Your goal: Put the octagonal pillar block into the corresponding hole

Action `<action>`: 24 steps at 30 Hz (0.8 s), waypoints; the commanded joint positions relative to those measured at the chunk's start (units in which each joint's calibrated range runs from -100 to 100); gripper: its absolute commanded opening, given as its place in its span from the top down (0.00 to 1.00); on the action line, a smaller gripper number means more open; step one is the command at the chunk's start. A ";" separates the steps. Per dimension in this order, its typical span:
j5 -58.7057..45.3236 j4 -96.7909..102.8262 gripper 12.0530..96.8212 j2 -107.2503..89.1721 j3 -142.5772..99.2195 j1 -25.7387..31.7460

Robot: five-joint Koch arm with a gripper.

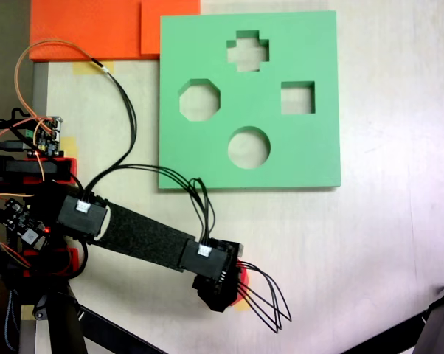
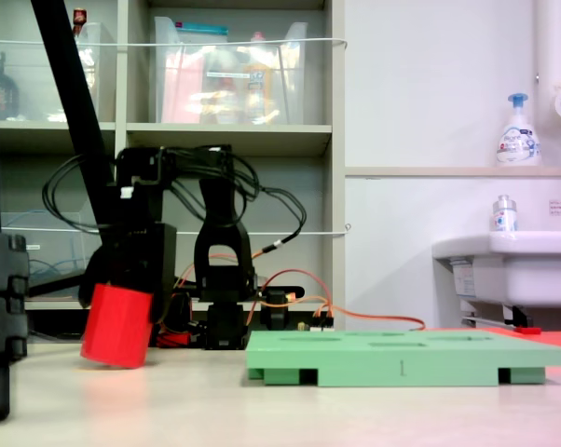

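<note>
The small bright red foam prism, the octagonal pillar block (image 2: 118, 326), hangs in the black gripper (image 2: 122, 296) of the hobby arm, tilted, with its lower corner just above or barely touching the pale tabletop (image 2: 290, 410); which of the two cannot be told. In the low fixed view the jaws come down over the block's upper part and pinch it from either side. In the fixed view from above, the gripper (image 1: 226, 284) sits at about six o'clock from the flat green square foam board (image 1: 310, 147), well clear of its near edge, and only a sliver of the red block (image 1: 243, 279) peeks out at the gripper's three o'clock side.

The board lies flat on the table. Its eight-sided cutout, the corresponding hole (image 1: 200, 101), is at nine o'clock on the board. A cross-shaped cutout (image 1: 248, 51) sits at twelve, a square cutout (image 1: 297, 98) at three, and a round cutout (image 1: 248, 147) at six. All four are unfilled.

A flat orange foam sheet (image 1: 89, 29) lies at the board's ten o'clock, touching its top left corner. Black wires (image 1: 270, 302) loop out from the gripper towards five o'clock.
</note>
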 commanded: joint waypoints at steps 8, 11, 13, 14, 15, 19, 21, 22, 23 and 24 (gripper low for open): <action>8.64 -11.78 0.69 -25.01 0.61 5.47; 11.77 -11.78 0.69 -29.62 0.81 8.69; 14.46 -11.78 0.69 -31.72 1.31 11.28; 15.97 -11.78 0.69 -32.55 1.91 12.60; 17.48 -11.78 0.69 -33.11 2.31 14.11; 22.08 -10.53 0.69 -33.11 3.80 19.63; 23.79 -8.70 0.69 -33.11 3.80 22.22; 24.52 -7.54 0.69 -33.11 3.70 23.39; 25.30 -6.29 0.69 -32.97 3.80 24.47; 25.84 -5.33 0.69 -32.83 3.70 25.40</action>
